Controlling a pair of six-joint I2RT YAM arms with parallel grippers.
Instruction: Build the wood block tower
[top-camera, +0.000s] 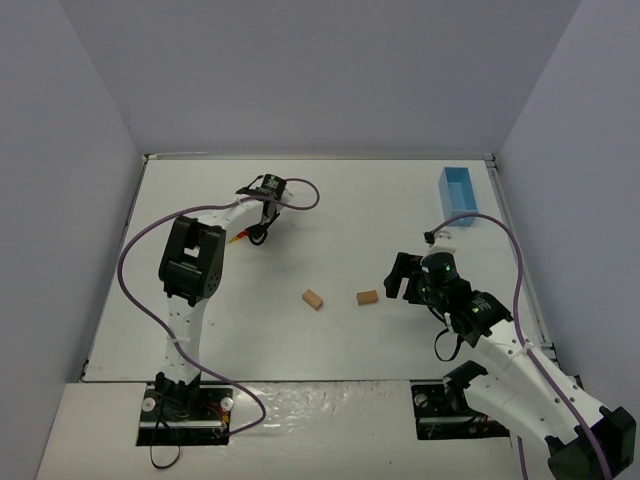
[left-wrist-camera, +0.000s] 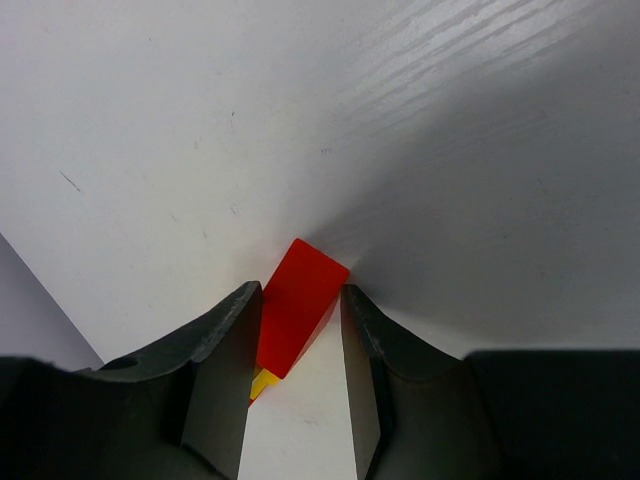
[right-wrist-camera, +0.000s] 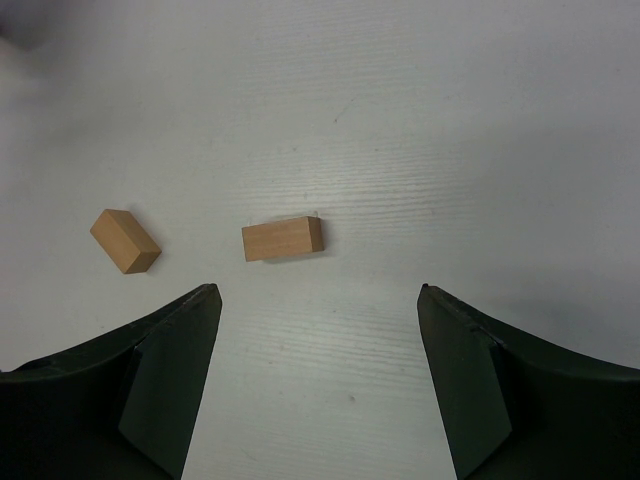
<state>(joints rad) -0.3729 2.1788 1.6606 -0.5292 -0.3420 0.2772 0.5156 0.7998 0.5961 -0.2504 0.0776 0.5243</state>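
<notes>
A red wedge (left-wrist-camera: 297, 305) lies tilted between the fingers of my left gripper (left-wrist-camera: 300, 300), with a yellow piece (left-wrist-camera: 262, 383) showing under its near end. The left finger is against the wedge and the right fingertip touches its far corner. A narrow gap runs along the rest of that side. In the top view this gripper (top-camera: 252, 232) is at the far left, and the red and yellow pieces (top-camera: 235, 238) stick out to its left. Two tan blocks (top-camera: 313, 299) (top-camera: 367, 297) lie mid-table. My right gripper (right-wrist-camera: 318, 300) is wide open and empty, just short of the nearer tan block (right-wrist-camera: 282, 238).
A light-blue rectangular box (top-camera: 458, 197) stands at the far right by the table edge. Purple cables loop over both arms. Grey walls close in the table (top-camera: 330, 210) on three sides.
</notes>
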